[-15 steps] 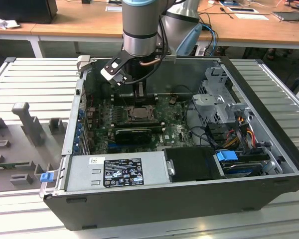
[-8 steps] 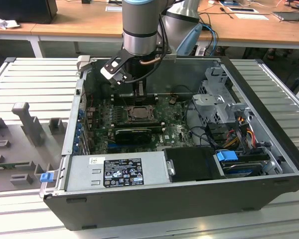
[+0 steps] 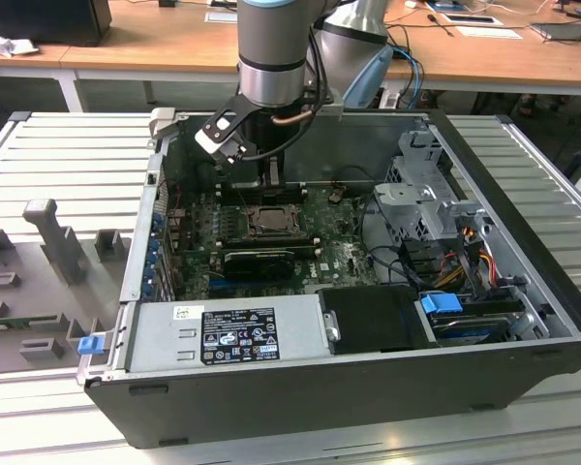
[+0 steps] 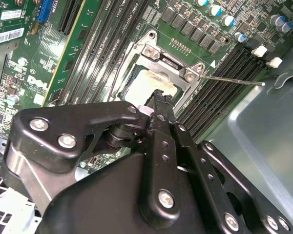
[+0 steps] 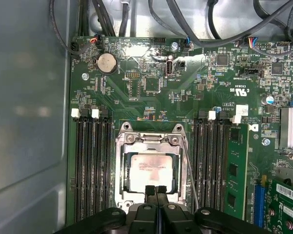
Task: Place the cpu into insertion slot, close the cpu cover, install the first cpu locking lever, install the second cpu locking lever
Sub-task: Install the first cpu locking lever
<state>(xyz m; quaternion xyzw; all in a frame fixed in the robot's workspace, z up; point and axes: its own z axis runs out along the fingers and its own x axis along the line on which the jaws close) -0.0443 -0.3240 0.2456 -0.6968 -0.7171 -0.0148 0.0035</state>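
The cpu (image 5: 150, 171) lies flat in the insertion slot (image 5: 124, 127), its pale metal top facing up. The cpu cover (image 5: 151, 140) looks to be folded down over it, so the chip shows through the cover's window. The gripper (image 5: 156, 191) stands right over the slot's edge with its two fingers pressed together and nothing between them. In the second wrist view the gripper's tip (image 4: 158, 97) is at the rim of the window; I can't tell whether it touches the metal or sits just above it.

A thin wire locking lever (image 5: 188, 165) runs along one side of the slot. In the second wrist view it pokes out over the memory slots (image 5: 90, 165) that flank the slot, so I judge it isn't hooked down yet. The green circuit board (image 5: 151, 85) spreads out around the slot.

My worry is those narrow closed fingertips so close to the chip. If they slide off the thin cover frame they could scrape the cpu's top or nudge it crooked in the slot. If they slip off the springy wire lever, it could snap back and the tip could strike the memory slots beside the slot.
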